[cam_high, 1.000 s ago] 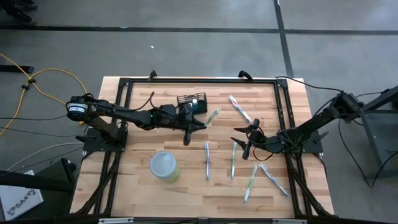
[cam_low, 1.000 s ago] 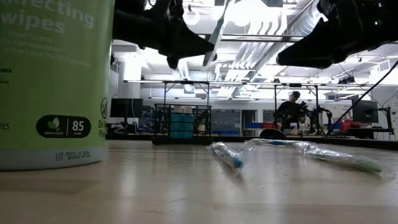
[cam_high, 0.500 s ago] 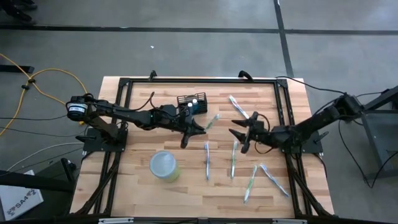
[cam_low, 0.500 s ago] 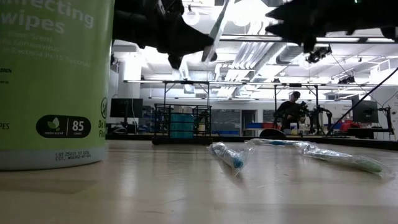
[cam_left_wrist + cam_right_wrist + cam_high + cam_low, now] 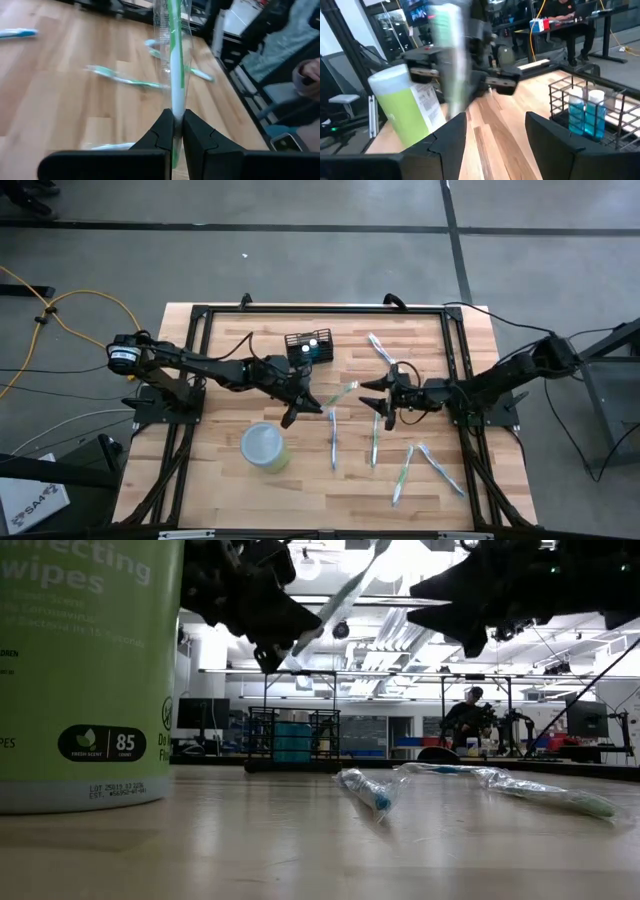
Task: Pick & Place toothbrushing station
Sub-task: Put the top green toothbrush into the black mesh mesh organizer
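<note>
One wipes canister (image 5: 264, 447) near-left on the table (image 5: 220, 480). One toothbrushing station (image 5: 308, 344) far-centre, two blue bottles inside. Five wrapped toothbrushes lie right of centre. Left gripper (image 5: 306, 404) mid-table, clamped on a sixth toothbrush (image 5: 340, 394), airborne. Right gripper (image 5: 373, 394) faces it, jaws spread, empty.

On the desk (image 5: 220, 480) we list the toothbrushing station (image 5: 308, 345) toward the far edge, left of centre, with what we take to be two small bottles (image 5: 586, 112) inside it. The wipes canister (image 5: 264, 447) stands nearer the front edge, left of centre. We count five wrapped toothbrushes lying to its right: one at the back right (image 5: 384, 351), two side by side at centre (image 5: 333, 438) (image 5: 375, 436), and two by the front right (image 5: 403, 474) (image 5: 441, 468). A sixth toothbrush (image 5: 338, 393) hangs above the desk between the left gripper (image 5: 303, 404) and the right gripper (image 5: 376, 392).
</note>
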Robot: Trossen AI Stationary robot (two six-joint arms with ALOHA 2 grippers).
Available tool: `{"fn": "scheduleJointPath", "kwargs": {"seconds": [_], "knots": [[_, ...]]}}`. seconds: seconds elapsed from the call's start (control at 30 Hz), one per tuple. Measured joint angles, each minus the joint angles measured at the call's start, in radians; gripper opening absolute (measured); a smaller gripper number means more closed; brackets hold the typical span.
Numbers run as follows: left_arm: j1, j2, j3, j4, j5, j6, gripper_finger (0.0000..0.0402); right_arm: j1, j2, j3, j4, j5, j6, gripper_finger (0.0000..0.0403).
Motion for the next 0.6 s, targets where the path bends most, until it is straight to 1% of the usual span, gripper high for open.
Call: {"fn": "scheduleJointPath", "kwargs": {"seconds": [0.1,0.23,0.43,0.6], "knots": [[-0.028,0.0,0.0,0.0,0.0,0.022,0.001,0.0,0.078,0.001,0.121,-0.008,0.001,0.0195],[-0.05,0.018,0.0,-0.002,-0.001,0.042,0.001,0.0,0.186,0.042,0.217,-0.077,-0.001,0.0195],[-0.051,0.057,0.0,-0.003,0.001,0.036,0.001,0.009,0.312,0.163,0.214,-0.139,-0.058,0.0195],[-0.049,0.062,0.0,-0.004,0.01,0.036,0.001,0.011,0.327,0.197,0.17,-0.16,-0.061,0.0195]]}}
